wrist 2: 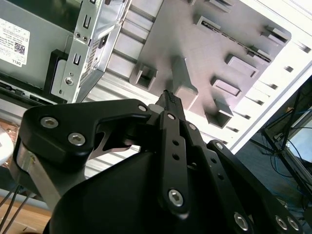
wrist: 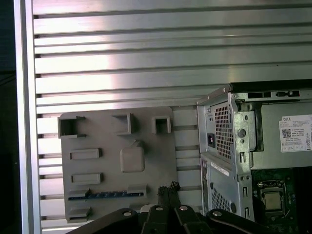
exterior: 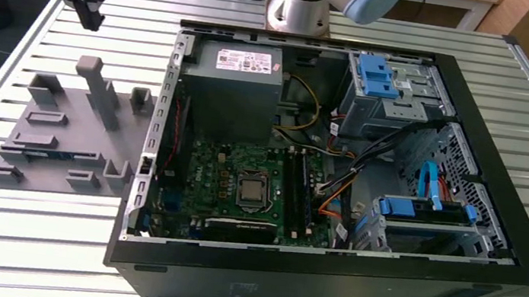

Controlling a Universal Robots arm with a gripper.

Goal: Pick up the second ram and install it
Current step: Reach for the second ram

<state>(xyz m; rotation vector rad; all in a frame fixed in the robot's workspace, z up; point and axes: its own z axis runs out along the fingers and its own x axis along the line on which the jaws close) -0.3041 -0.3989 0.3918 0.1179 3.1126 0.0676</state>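
Beneath the gripper (exterior: 90, 18), on the slatted metal table (exterior: 27, 240), lies the grey holder tray (exterior: 73, 106), with the open computer case (exterior: 329, 284) just beside it. The gripper hangs in the air above the tray, fingertips pointing down and touching nothing. In both wrist views the fingers are drawn narrowly together, with nothing visible between them; the end effector is judged to be empty.

The second ram (wrist: 105, 194) appears in the first wrist view as a thin blue-green strip standing on edge in a long slot of the tray. It lies below the fingertips and off to one side of them, clearly apart. It is therefore not yet grasped and has not left its holder. The other recesses and posts of the tray that show around the gripper appear unoccupied.

To the far side of the tray from the gripper, inside the case, the green motherboard (exterior: 231, 167) lies exposed, with its long black memory slots (exterior: 300, 192) beside the processor socket. Whether a first stick is already seated there cannot be told. The grey power supply (exterior: 238, 76) occupies the part of the case nearest the gripper.

Progress, as a judgement: the task is at its opening stage. The arm is positioned over the pick-up area; grasping, carrying to the case, and seating in a slot all remain undone.
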